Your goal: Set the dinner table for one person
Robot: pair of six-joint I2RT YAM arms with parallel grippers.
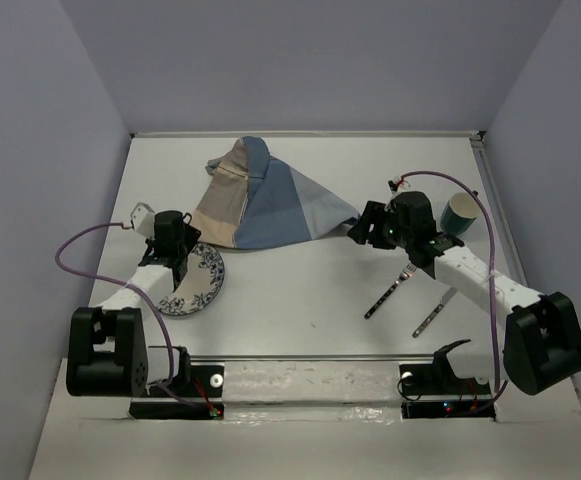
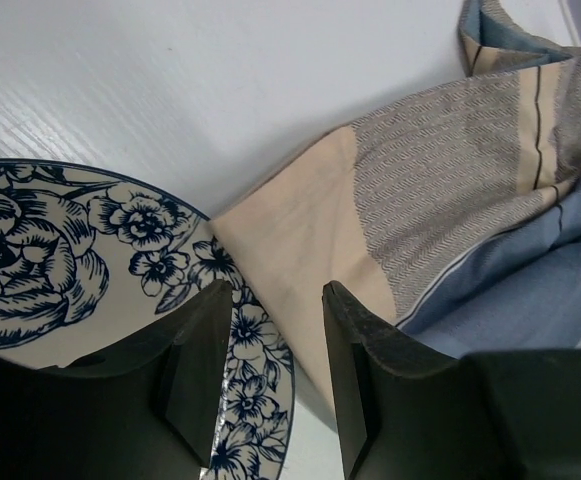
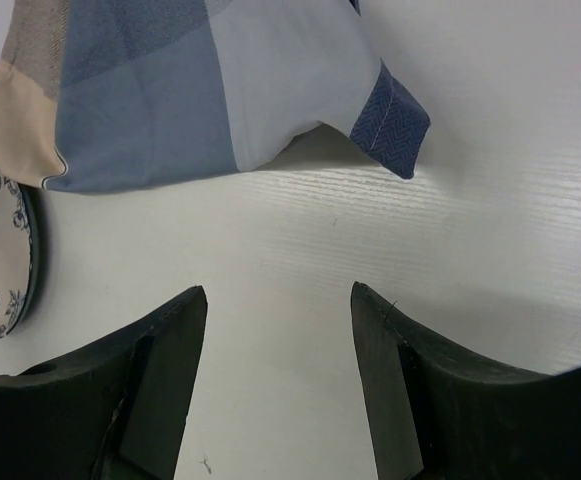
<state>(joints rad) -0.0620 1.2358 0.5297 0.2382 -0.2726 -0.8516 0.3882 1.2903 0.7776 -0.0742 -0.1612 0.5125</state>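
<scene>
The white dinner table [image 1: 300, 300] carries a crumpled tan-and-blue placemat [image 1: 260, 200] at the back middle. A blue-flowered plate [image 1: 195, 285] lies at the left, and the placemat's tan corner [image 2: 270, 230] reaches its rim. My left gripper [image 1: 182, 245] is open and empty, and in the left wrist view [image 2: 277, 290] its jaws stand over the plate rim [image 2: 260, 340] and that tan corner. My right gripper [image 1: 365, 228] is open and empty, and in the right wrist view [image 3: 277, 292] it hovers over bare table [image 3: 370, 250] just short of the placemat's blue edge [image 3: 190, 90].
A teal cup [image 1: 460, 213] stands at the back right, behind the right arm. A fork [image 1: 390, 290] and a knife [image 1: 432, 315] lie slanted at the front right. Walls enclose the table on three sides. The plate's edge also shows in the right wrist view [image 3: 0, 250].
</scene>
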